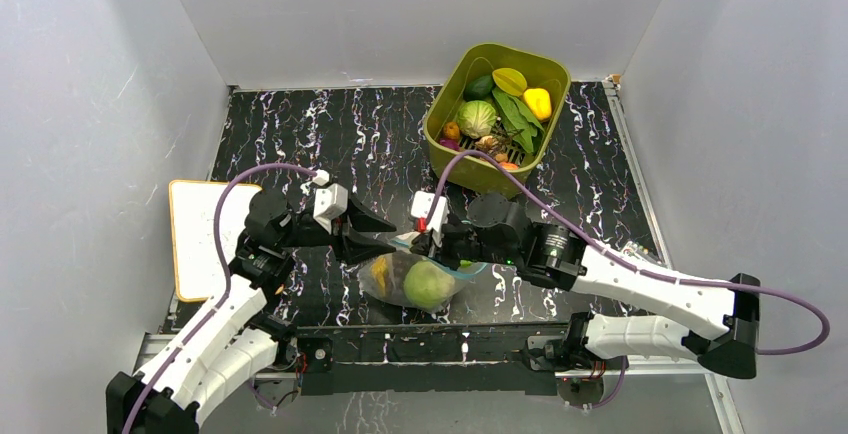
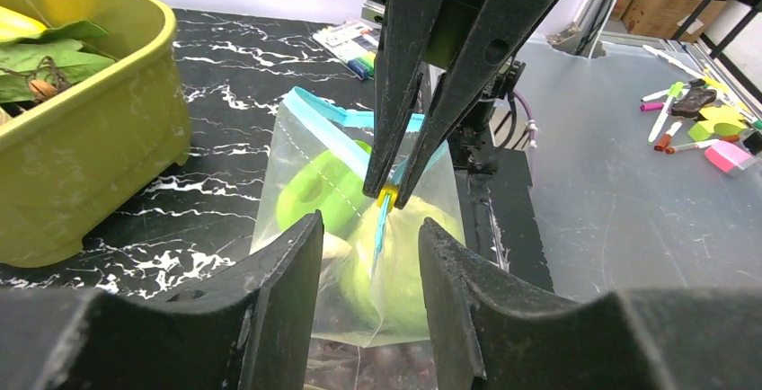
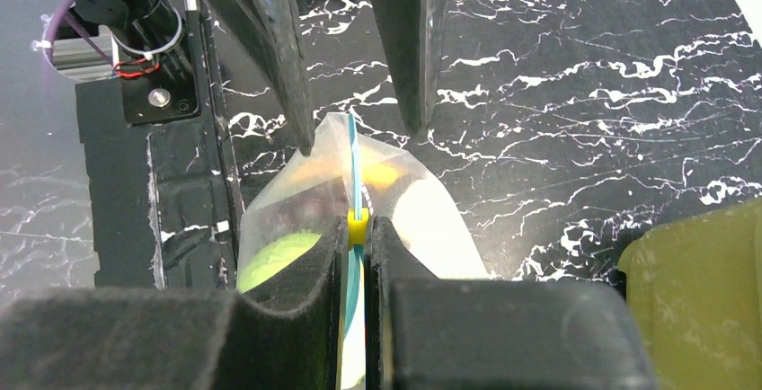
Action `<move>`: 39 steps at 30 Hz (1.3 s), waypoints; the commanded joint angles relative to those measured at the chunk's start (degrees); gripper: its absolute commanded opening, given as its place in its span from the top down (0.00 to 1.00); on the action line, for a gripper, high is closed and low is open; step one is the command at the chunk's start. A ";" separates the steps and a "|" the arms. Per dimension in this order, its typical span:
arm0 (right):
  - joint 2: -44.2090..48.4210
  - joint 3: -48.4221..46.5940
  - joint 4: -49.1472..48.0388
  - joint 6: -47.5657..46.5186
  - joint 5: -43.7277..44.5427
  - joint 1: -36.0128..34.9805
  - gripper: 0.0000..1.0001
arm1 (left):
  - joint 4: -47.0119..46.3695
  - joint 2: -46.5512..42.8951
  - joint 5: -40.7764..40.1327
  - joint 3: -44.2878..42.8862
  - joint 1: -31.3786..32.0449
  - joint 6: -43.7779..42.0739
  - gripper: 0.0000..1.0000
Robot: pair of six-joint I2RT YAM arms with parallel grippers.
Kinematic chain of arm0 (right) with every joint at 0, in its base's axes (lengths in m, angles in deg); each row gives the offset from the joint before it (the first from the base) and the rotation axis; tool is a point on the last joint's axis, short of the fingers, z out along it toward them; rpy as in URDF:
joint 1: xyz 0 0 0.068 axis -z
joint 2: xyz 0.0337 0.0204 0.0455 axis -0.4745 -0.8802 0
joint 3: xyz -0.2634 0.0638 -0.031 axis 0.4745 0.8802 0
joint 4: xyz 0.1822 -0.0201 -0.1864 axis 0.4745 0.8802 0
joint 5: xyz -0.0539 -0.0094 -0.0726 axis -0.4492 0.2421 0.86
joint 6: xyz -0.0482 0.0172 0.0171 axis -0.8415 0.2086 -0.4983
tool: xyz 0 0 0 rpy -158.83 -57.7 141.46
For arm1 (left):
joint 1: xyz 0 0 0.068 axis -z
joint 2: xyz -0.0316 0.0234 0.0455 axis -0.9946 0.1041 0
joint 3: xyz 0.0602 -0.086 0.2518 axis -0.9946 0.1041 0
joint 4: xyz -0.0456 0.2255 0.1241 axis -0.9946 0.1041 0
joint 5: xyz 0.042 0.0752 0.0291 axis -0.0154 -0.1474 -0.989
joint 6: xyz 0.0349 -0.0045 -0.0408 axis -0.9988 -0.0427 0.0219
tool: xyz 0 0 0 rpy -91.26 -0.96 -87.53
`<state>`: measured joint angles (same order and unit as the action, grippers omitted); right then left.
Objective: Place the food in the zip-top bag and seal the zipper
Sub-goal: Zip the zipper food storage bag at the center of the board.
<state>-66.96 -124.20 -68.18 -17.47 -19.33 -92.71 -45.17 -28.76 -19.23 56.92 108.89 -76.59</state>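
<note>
The clear zip-top bag (image 1: pixel 415 279) lies near the table's front edge, holding a green round food piece (image 1: pixel 428 284) and a yellow piece (image 1: pixel 380 272). Its light blue zipper (image 2: pixel 328 129) stands up on edge. My right gripper (image 3: pixel 358 225) is shut on the zipper at its small yellow slider (image 2: pixel 388 195). My left gripper (image 2: pixel 370 224) is open, its fingers (image 3: pixel 292 57) on either side of the bag's zipper end (image 3: pixel 352 152) without clamping it. In the top view the two grippers (image 1: pixel 390 226) (image 1: pixel 420 244) meet tip to tip over the bag.
The olive-green tub (image 1: pixel 440 119) stands at the back right with more food: cabbage (image 1: pixel 477 117), yellow pepper (image 1: pixel 538 102), green leaves. A white board (image 1: pixel 195 239) lies at the left edge. Grey walls close in three sides.
</note>
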 commanded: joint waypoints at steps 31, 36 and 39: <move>0.43 -2.53 -1.78 0.94 1.80 0.22 1.00 | 10.94 -2.55 -6.85 -5.22 -0.25 -8.79 1.00; 3.43 0.04 1.22 1.24 5.79 0.30 1.00 | 15.85 -2.43 -8.64 -9.04 -0.21 -11.36 1.00; 4.39 1.06 2.78 2.10 6.11 0.31 1.00 | 15.66 -2.85 -9.61 -9.76 -0.30 -10.66 1.00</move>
<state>-66.26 -124.33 -69.93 -16.75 -17.23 -92.71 -30.42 -30.20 -24.65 50.58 109.50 -85.49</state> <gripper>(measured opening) 0.056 0.014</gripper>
